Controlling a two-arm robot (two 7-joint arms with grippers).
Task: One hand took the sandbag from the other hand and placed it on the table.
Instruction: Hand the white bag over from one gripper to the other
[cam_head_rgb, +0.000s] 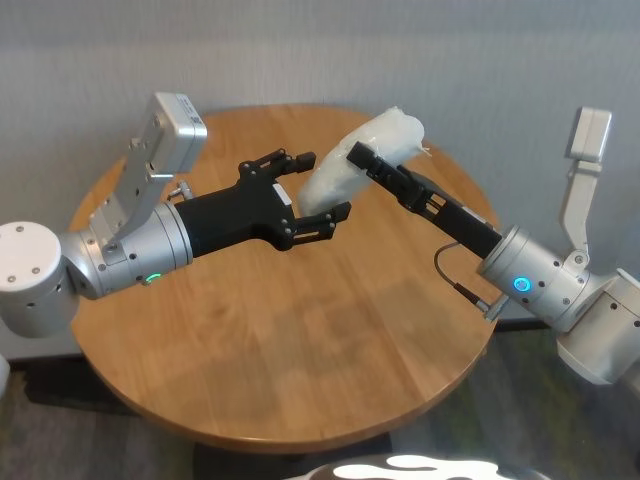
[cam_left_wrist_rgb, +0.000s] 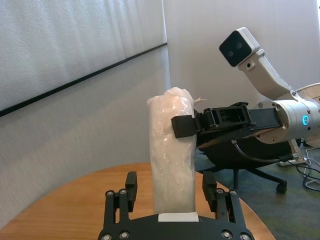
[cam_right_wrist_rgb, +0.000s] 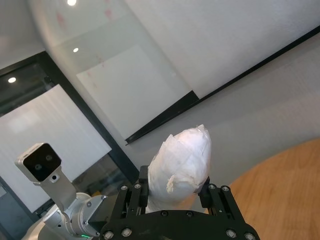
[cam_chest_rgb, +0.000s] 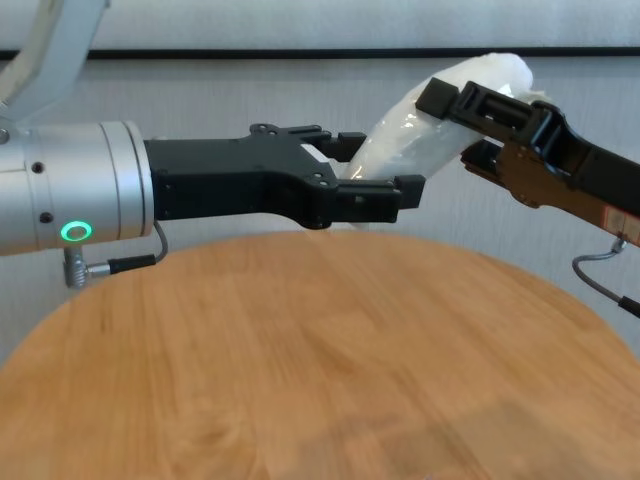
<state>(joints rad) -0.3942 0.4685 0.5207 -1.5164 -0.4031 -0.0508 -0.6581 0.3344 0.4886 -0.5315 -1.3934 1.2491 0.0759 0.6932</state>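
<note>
Here the sandbag is hanging in mid-air above the far side of the worktop, pinched near its upper end by the right gripper, whose fingers are closing tight on it. The left gripper is flanking the lower end with its fingers spread and, it seems, clear of the plastic. The soft pouch could sag or slip from that narrow pinch and drop. Both arms are reaching inward, roughly level.

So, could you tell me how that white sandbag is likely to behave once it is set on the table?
The sandbag looks soft: it bends between the right end effector, clamped near its upper end, and the open left end effector. It will probably slump flat on the table rather than roll. Its wrinkled plastic wrapping may slide.
</note>
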